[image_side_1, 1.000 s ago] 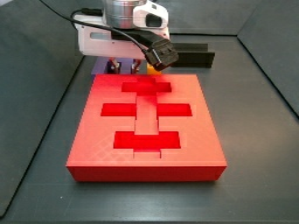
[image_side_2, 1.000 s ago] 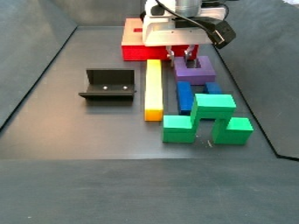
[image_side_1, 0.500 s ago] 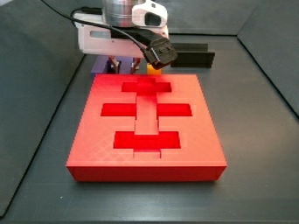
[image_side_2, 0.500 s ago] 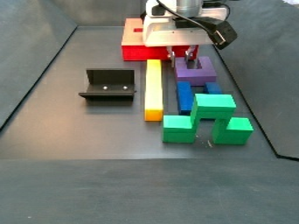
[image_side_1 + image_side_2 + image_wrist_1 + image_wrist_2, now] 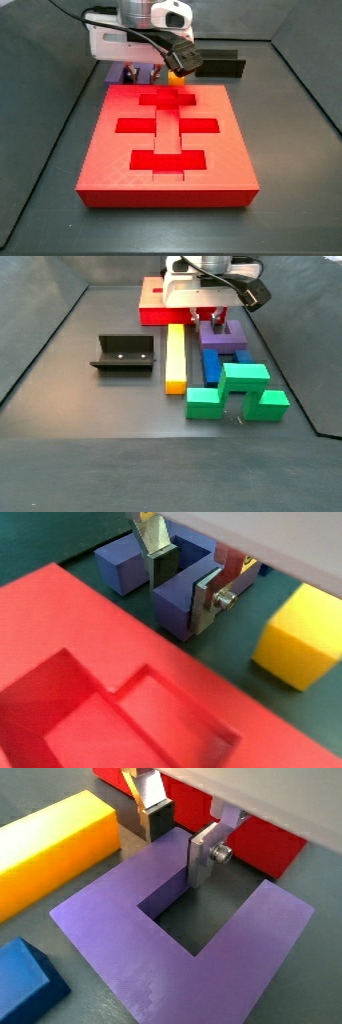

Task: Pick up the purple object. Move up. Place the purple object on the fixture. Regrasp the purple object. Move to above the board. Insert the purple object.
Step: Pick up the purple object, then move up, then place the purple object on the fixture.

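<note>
Nothing has moved; pincer point(image 5: 181, 830) straddles purple object's point(image 5: 160, 938) prong.

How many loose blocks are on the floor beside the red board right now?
4: purple object under the gripper, blue block in front of it, yellow bar alongside, green block nearest. Others may be hidden.

Dark grey floor point(image 5: 80, 456) enclosed by low dark walls point(image 5: 40, 346), evenly lit.

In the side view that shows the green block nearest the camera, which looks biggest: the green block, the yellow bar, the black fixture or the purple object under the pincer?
1. Green block, nearest the camera.
2. Yellow bar and fixture: too alike to rank.
3. Purple object, partly hidden beneath the pincer.
</note>
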Controlling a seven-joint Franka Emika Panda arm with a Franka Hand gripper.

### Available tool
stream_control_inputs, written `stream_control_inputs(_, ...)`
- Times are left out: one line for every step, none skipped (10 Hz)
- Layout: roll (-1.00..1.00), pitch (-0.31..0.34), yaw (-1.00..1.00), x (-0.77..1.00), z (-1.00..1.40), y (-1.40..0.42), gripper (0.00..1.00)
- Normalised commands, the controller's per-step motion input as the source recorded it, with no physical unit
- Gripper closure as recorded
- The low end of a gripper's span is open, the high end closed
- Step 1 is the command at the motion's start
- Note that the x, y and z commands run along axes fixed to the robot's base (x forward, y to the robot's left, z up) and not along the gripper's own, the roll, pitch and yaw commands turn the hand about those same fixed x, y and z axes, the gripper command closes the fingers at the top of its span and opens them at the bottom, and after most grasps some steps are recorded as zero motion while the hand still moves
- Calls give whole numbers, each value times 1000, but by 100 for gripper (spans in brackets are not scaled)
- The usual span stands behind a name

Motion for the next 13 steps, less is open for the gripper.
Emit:
stream_control_inputs(0,0,0,0,0,0,100)
stream_control_inputs(0,0,0,0,833,0,100)
stream_control_inputs(4,26,43,-49,798,37,100)
stream_control_inputs(-12,50,46,-78,548,26,100)
stream_control_inputs(-29,37,37,-53,351,5,100)
stream_control_inputs(-6,0,0,37,0,0,100)
stream_control_inputs(-426,-11,0,306,297,66,100)
stream_control_inputs(-943,-251,-126,637,449,269,100)
stream_control_inputs(-923,-266,-246,723,483,189,100)
stream_control_inputs(-906,-260,-286,789,471,149,100)
stream_control_inputs(-743,-183,-226,911,340,94,100)
stream_control_inputs(-629,-37,-186,1000,200,66,100)
stream_control_inputs(-474,0,-143,1000,140,9,100)
